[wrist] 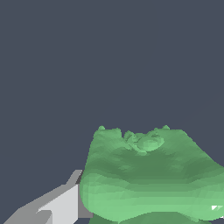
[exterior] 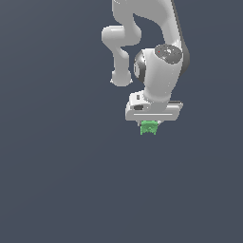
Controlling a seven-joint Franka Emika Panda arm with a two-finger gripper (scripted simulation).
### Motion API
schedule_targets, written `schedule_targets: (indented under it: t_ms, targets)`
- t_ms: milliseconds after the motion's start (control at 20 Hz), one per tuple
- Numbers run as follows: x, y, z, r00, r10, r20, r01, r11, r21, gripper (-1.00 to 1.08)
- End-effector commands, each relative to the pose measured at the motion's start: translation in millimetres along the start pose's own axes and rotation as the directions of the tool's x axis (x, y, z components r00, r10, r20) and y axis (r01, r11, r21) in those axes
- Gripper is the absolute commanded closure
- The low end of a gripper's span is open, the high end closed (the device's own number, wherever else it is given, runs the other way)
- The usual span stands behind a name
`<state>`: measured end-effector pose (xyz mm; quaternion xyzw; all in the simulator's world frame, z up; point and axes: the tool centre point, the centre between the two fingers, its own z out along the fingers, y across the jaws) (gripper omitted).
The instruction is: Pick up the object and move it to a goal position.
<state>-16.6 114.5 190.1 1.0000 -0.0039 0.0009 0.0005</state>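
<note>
In the exterior view, the white arm [exterior: 156,57] is seen reaching down from the upper edge of the picture, with the pincer [exterior: 149,124] pointed downward below the broad white hand body. The green object [exterior: 149,127] is seen directly beneath that body, touching it and far narrower than it, set against the plain dark grey-blue background. In the wrist view, the object [wrist: 153,175] is shown very close, its lumpy ridged surface filling the lower part of the picture, with one grey fingertip [wrist: 57,205] pressed against its side. The pincer is closed on the object, which is held between the fingers.
</note>
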Motion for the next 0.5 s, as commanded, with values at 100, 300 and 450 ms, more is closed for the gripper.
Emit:
schedule_targets:
  t_ms: [100,300,450]
  targets:
    - [-0.9,-25.4,-23.9,1.0,0.001,0.001,-0.001,1.0,0.0,1.08]
    - [-0.5,-36.9,-34.6,1.0,0.001,0.002,-0.001,1.0,0.0,1.08]
    - [-0.4,-39.4,-36.9,1.0,0.001,0.002,-0.001,1.0,0.001,1.08]
